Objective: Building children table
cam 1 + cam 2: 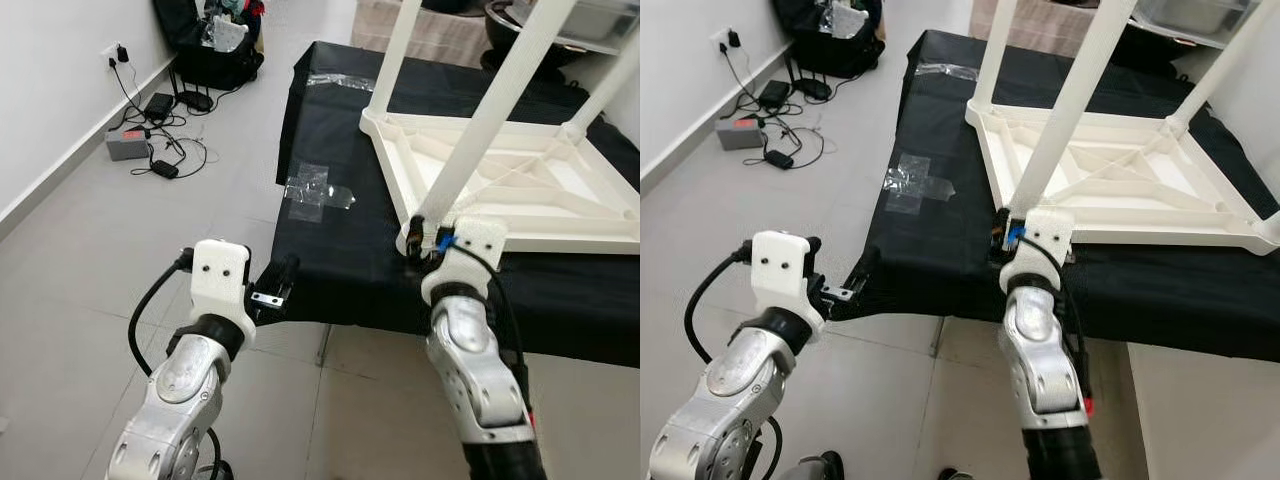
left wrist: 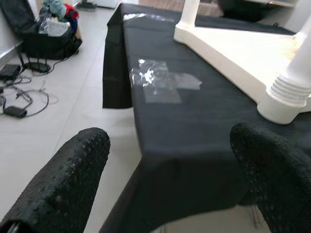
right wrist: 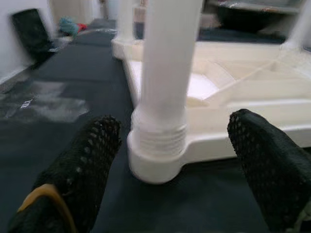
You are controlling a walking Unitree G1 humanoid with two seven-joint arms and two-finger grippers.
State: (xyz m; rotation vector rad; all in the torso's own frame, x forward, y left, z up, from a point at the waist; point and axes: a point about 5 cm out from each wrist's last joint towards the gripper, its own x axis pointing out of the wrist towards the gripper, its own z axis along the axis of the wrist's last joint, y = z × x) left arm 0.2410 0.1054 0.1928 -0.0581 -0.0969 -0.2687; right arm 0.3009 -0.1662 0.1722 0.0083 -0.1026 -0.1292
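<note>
A white children's table (image 1: 520, 185) lies upside down on a surface covered with black cloth (image 1: 330, 250), its legs pointing up. The nearest leg (image 1: 490, 120) is screwed into the near left corner socket (image 3: 155, 165), and threads show at its base. My right gripper (image 3: 175, 128) is open just in front of that leg (image 3: 167, 73), one finger on each side, not touching it. My left gripper (image 1: 278, 285) is open and holds nothing, at the cloth's near left corner (image 2: 160, 194).
Two more legs (image 1: 395, 55) (image 1: 610, 90) stand up from the far corners. Clear tape patches (image 1: 315, 190) stick to the cloth. On the tiled floor to the left lie cables and a power box (image 1: 128, 143), with a black bag (image 1: 215, 50) by the wall.
</note>
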